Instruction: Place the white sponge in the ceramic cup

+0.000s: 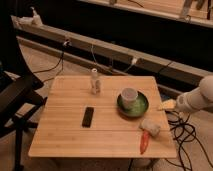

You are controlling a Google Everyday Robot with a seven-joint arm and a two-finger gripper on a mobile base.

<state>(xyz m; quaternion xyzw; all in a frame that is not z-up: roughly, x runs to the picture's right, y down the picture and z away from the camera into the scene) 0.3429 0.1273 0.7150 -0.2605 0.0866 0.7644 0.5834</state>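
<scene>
One gripper [168, 105] hovers, seemingly just off the table [65, 131] at its right edge.

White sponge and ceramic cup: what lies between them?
Camera view: between sponge and cup, only the green plate's rim and bare table. The gripper hovers beside the table's right edge.
</scene>
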